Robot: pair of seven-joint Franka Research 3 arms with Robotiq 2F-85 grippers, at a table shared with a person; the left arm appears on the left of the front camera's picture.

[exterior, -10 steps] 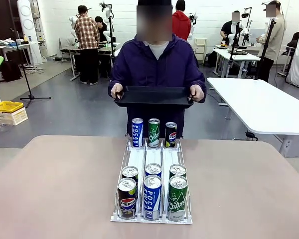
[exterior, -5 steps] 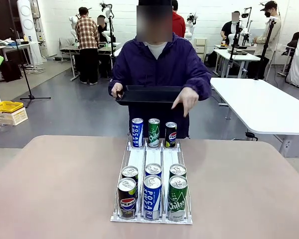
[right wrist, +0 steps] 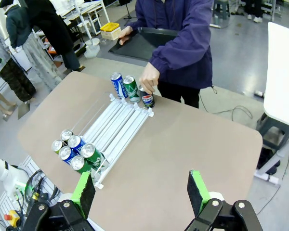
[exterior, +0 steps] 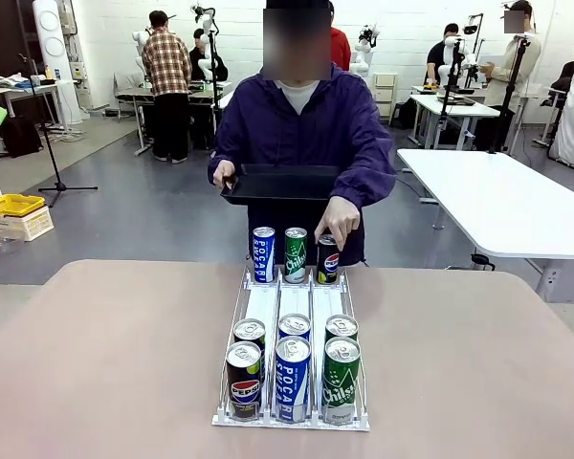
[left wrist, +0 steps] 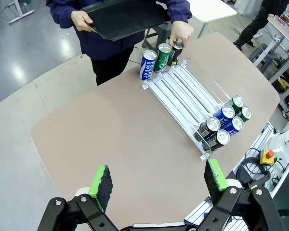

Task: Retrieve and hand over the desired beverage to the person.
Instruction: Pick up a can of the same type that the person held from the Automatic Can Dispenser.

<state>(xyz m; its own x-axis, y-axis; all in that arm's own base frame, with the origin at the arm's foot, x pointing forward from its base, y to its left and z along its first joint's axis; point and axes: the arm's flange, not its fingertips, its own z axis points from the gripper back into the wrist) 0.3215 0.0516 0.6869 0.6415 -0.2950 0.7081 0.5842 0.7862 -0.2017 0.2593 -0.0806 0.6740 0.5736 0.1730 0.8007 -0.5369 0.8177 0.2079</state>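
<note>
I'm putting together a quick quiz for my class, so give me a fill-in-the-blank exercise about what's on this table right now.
1. The person's hand touches the far can in the right lane of the rack; its label reads ____.
2. The person's other hand holds a black ____.
3. The near end of the rack holds ____ cans.
4. The left gripper and the right gripper are both ____, holding nothing.

Missing words: Pepsi; tray; six; open.
</note>
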